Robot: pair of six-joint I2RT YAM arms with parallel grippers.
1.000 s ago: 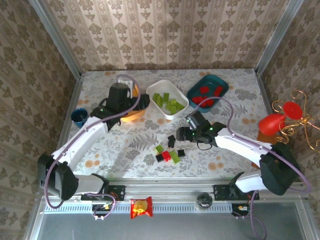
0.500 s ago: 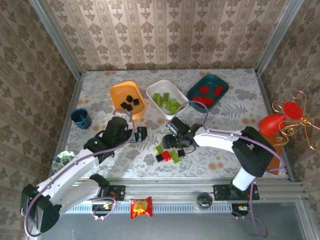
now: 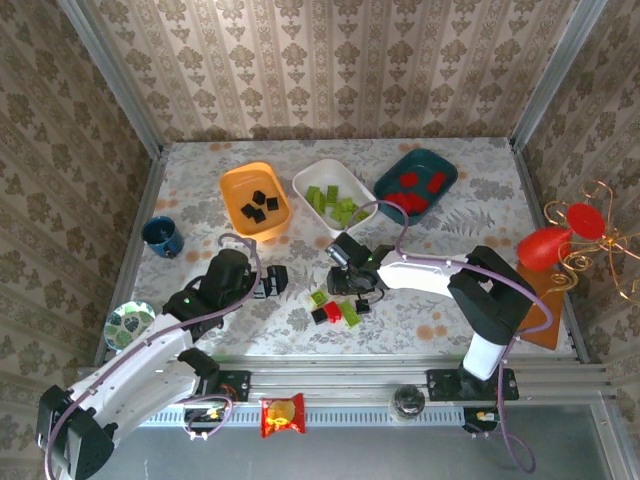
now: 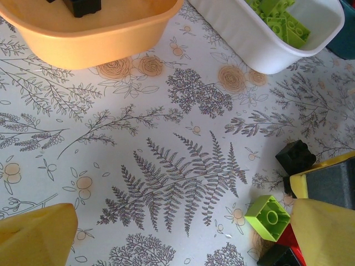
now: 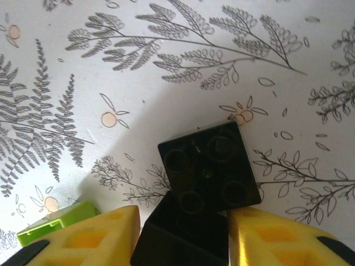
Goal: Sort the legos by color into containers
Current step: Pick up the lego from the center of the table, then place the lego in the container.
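L gripper hangs low over the table, just left of the loose pile. Jaws are wide apart, nothing btwn them. On L wrist cam its yellow fingertips sit in the bottom corners w/ bare table btwn.

R gripper is down at the far edge of the pile. On R wrist cam I see both yellow fingers at the sides of a black brick, and the jaws are still closing on it. It's not lifted yet. A 2nd black brick, studs up, touches it on the far side. A green brick lies just beside the finger on the left of that view.

From top cam I count 2 green, 1 red and 2 black in the pile on the near side of R gripper. They're close together, some touching.

Tubs stand in a row at the far side of the table:
- Orange tub, on the L, holds 4 black bricks.
- White tub, in the middle, holds green bricks.
- Teal tub, on the R, holds red bricks.

Blue cup stands near the L edge. Patterned bowl sits at the near-L corner, well apart from the pile.
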